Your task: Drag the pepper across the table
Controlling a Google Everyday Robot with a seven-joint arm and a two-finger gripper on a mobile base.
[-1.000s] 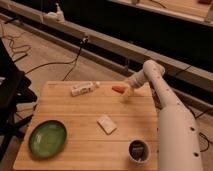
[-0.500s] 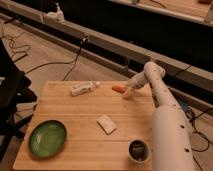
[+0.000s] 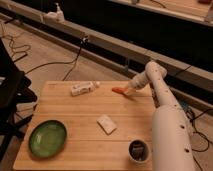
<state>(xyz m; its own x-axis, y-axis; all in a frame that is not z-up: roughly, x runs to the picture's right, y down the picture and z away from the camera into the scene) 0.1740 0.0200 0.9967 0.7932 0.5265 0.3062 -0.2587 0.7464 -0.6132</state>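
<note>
The pepper (image 3: 118, 90) is a small orange-red tapered object lying near the far right edge of the light-wood table (image 3: 75, 130). My gripper (image 3: 128, 92) is at the end of the white arm (image 3: 165, 125), which reaches in from the right. The gripper sits right next to the pepper's right end, low over the tabletop, and seems to touch it.
A white bottle-like object (image 3: 83, 88) lies on its side at the far edge, left of the pepper. A pale rectangular block (image 3: 106, 124) lies mid-table. A green plate (image 3: 47, 138) is at the front left. A dark cup (image 3: 138, 150) stands at the front right. Cables run over the floor behind.
The pepper and the gripper tip have shifted slightly along the far edge of the table; the arm's elbow has moved a little. Other objects have not moved.
</note>
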